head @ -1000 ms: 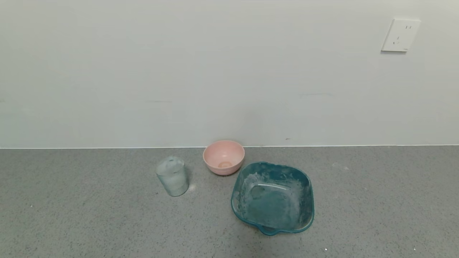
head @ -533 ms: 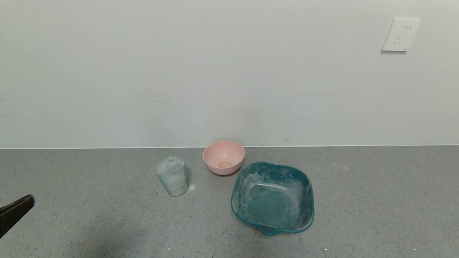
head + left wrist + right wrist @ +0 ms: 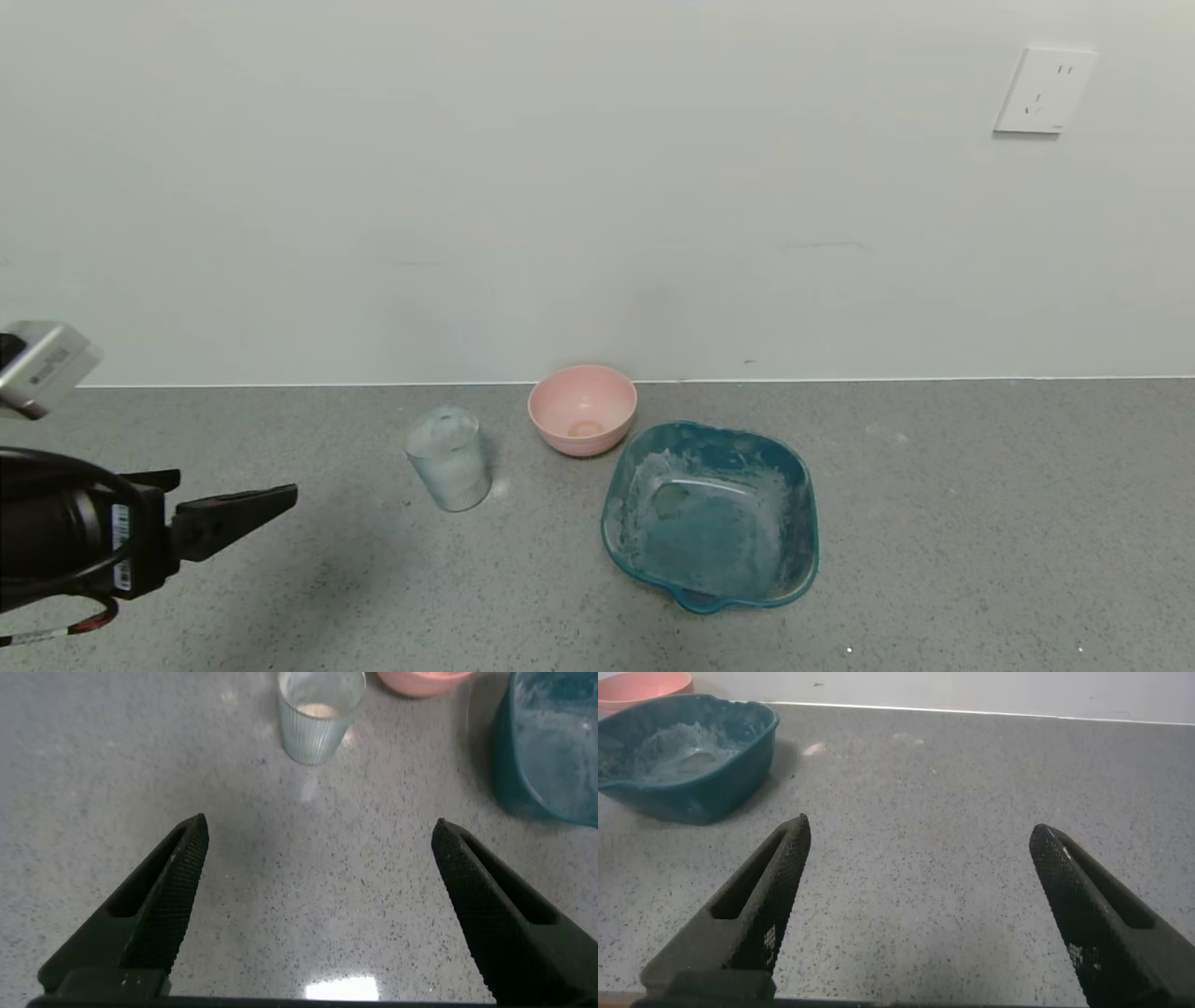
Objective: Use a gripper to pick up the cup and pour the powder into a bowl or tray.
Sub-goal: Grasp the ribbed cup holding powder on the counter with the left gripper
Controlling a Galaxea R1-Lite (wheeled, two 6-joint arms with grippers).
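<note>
Standing upright at centre-left of the head view, cup (image 3: 449, 458), clear and finely ribbed, untouched. Pink bowl (image 3: 583, 409) just beside it to the upper right; teal tray (image 3: 709, 515) lower right. Left gripper (image 3: 318, 910), lower left, jaws spread wide, aimed at the cup, likely approaching to grasp. Right gripper (image 3: 920, 905) spread, idle over bare counter (image 3: 980, 523).

You get even, soft overhead light with no harsh contrast. On the desk (image 3: 934, 523) the shadows are faint: a soft smudge beneath the left hand (image 3: 233, 513), a thin one beside the cup (image 3: 449, 458). In the left wrist view a bright glare patch sits on the desk between the fingers (image 3: 168, 896), with a smaller glint just below the cup. The right hand's fingers (image 3: 761, 896) look slightly soft up close. The wall reads flat and evenly lit.
</note>
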